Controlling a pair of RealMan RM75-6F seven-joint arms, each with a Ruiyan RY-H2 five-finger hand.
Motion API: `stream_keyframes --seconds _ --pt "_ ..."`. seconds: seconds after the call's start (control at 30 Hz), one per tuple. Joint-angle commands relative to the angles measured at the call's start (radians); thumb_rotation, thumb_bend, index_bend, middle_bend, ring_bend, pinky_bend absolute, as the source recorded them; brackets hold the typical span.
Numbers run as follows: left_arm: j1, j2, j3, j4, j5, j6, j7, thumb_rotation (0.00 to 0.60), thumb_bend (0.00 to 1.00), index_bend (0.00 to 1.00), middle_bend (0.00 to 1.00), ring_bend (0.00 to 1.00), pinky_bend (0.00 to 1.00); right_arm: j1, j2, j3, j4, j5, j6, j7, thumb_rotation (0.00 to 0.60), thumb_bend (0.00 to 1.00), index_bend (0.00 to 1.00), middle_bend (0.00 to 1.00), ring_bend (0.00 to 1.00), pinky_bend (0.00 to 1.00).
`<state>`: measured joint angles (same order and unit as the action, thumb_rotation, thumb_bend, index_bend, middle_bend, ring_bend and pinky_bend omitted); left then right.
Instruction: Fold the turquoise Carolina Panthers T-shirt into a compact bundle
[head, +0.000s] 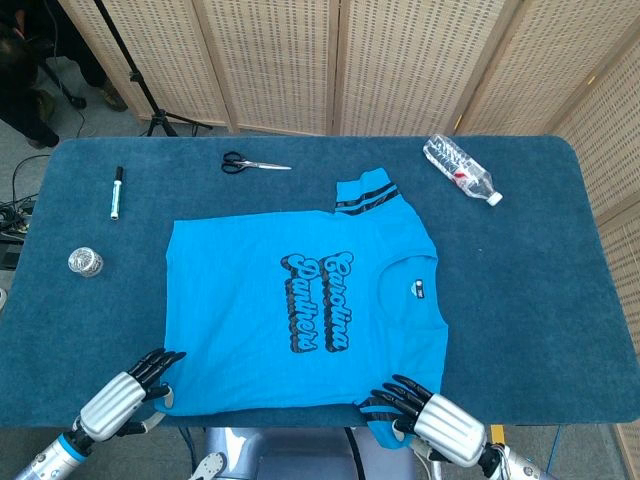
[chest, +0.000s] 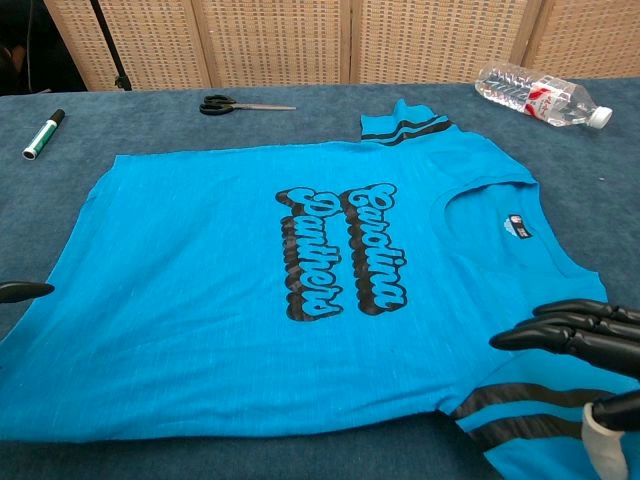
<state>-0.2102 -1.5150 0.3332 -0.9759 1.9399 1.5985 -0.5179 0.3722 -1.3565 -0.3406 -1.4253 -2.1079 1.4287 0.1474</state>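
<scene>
A turquoise T-shirt (head: 300, 305) lies flat, printed side up, on a dark blue table (head: 540, 300), drawn close to the table's near edge so that its near side almost reaches the rim. At that near edge the robot's left hand (head: 125, 390) sits at the shirt's lower-left corner, its dark fingers pointing up toward the cloth; whether it pinches the hem cannot be told from either view. The right hand (head: 425, 415) sits at the near sleeve (head: 385, 415), the one with dark stripes, with its fingers (chest: 565, 330) stretched over the fabric and the thumb below; whether cloth is caught between them cannot be told. The shirt's long axis runs left to right across the table: the bottom hem is on the left, the collar (head: 415, 280) points right, and the two sleeves stick out toward the near and far sides. The dark script lettering (head: 320, 300) on the chest reads sideways, top to the right. There is wide bare table to the right of the collar and a narrower strip to the left of the hem, where a small round tin (head: 86, 262) sits. Beyond the shirt, the far striped sleeve (head: 365, 195) points toward a band of open table. Along that far band lie a marker pen (head: 116, 192) at the left, scissors (head: 252, 163) near the middle, and a plastic water bottle (head: 461, 170) on its side at the right. Behind the table stand woven folding screens (head: 380, 60).
</scene>
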Motion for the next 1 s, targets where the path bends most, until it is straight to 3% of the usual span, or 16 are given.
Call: stream_keyframes --seconds 0.03,1.0 --pt "0.003 0.001 0.004 0.002 0.005 0.005 0.004 0.600 0.49 0.82 0.00 0.00 0.00 -0.003 0.000 -0.006 0.001 -0.009 0.005 -0.004 0.600 0.61 0.66 0.06 0.00 0.00" --pt "0.037 -0.009 0.055 0.050 0.069 0.070 -0.015 0.600 0.49 0.82 0.00 0.00 0.00 -0.032 0.003 -0.063 0.037 -0.099 0.069 0.000 0.600 0.61 0.66 0.07 0.00 0.00"
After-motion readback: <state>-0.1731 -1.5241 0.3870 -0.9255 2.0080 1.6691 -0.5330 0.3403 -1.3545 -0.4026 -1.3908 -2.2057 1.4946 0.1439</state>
